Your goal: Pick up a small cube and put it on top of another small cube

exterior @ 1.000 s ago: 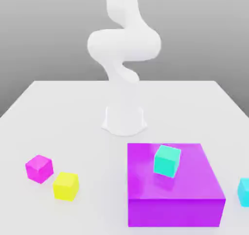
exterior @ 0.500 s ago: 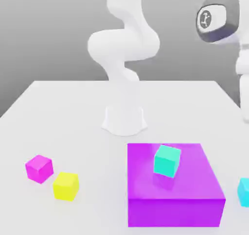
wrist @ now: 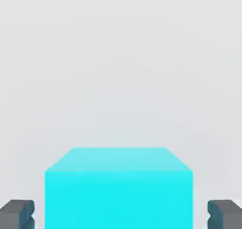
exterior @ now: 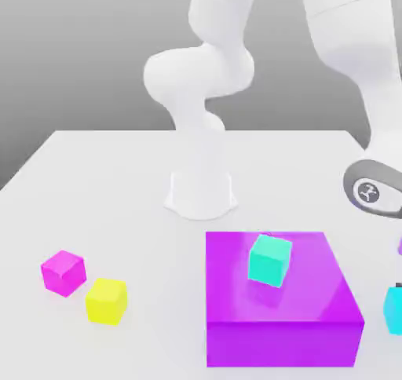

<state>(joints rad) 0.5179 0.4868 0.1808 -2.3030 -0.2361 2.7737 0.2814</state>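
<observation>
A white Panda arm bends down at the exterior view's right edge, beside the large purple block point(exterior: 283, 292) that serves as the scene's landmark. Its gripper point(wrist: 121, 216) has the cyan cube point(wrist: 118, 190) sitting squarely between two dark fingertips point(wrist: 16, 214), one at each side face of the cube. The jaws appear open around the cube, with a gap at each side in the hand view. In the exterior view that cyan cube point(exterior: 394, 309) rests on the white table point(exterior: 118, 182), just off the purple block's right side at the view's right edge. A teal cube point(exterior: 270, 259) sits on top of the purple block. A magenta cube point(exterior: 63, 272) and a yellow cube point(exterior: 106, 300) lie close together on the table, well apart from the block on its other side. Judging by the layout, the task is at its start: the cube is not yet grasped or lifted. Grasping, lifting, carrying and stacking all remain.
</observation>
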